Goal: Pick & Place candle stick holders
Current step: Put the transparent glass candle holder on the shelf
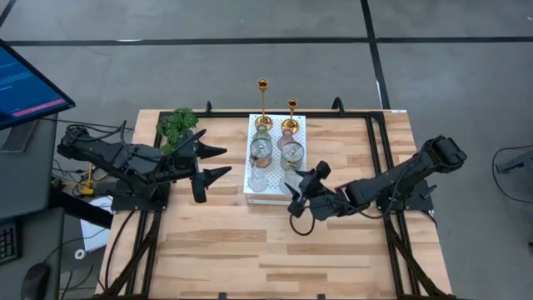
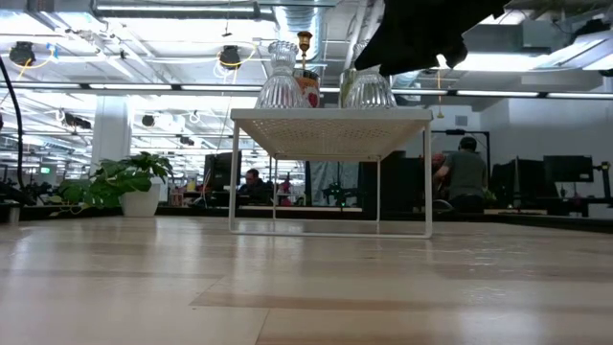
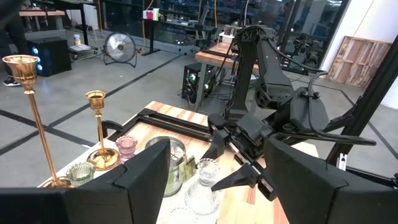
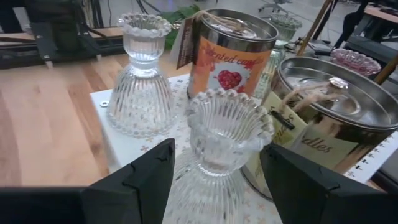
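A ribbed clear glass holder (image 4: 225,146), bell-shaped below and scalloped at the rim, is framed between the spread jaws of the right gripper (image 4: 217,180), which are wide open and closed on nothing. Beside it a second ribbed clear glass holder (image 4: 141,87) of the same form is seen upright on the white dotted board (image 1: 276,157), near that board's front edge. Behind these, two round silvery tins are set: one (image 4: 231,53) wrapped in an orange label printed with a red heart, the other (image 4: 333,115) lidded, with a paper tag tied at its side. Farther back a pinkish glass cup (image 3: 126,147) and a greenish glass cup (image 3: 81,172) are placed by the round bases of two slim gold sticks (image 1: 263,104), the taller on the left, both upright at the board's far end. The board is raised on thin white legs above the pale wooden bench (image 1: 250,250). The left gripper (image 1: 213,162) is held beside the board's left edge, its jaws open and empty. A leafy plant (image 1: 177,125) is seen at the far left corner.
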{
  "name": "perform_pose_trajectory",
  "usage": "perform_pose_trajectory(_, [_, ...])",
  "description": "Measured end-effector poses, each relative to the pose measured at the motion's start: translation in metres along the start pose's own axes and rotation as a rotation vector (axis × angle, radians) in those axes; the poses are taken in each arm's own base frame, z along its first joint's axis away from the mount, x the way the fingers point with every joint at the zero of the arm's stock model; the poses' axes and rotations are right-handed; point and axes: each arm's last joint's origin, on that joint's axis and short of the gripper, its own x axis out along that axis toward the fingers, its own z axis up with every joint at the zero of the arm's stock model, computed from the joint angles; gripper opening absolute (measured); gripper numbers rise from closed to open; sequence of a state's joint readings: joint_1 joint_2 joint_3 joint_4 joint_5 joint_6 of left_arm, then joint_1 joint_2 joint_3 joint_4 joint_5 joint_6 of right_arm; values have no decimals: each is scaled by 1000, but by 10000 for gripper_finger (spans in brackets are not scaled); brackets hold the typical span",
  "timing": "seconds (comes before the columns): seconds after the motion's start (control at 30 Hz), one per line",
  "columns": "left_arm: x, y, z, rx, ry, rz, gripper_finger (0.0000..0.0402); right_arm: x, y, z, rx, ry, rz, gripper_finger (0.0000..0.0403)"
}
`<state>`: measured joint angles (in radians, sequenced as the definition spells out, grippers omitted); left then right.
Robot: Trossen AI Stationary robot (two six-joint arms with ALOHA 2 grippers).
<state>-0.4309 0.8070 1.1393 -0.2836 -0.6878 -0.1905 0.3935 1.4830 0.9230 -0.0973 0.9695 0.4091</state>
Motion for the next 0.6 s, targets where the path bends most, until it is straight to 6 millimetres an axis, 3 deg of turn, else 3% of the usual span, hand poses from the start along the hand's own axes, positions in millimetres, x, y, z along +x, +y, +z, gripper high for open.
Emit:
perform_pose_trajectory(0.33, [0, 0, 0, 0, 1, 0, 260, 1, -2, -1, -11, 2, -23, 226])
perform_pose_trajectory(0.6, [0, 0, 0, 2, 4, 1, 260, -17, -15, 12, 1, -30, -38, 226])
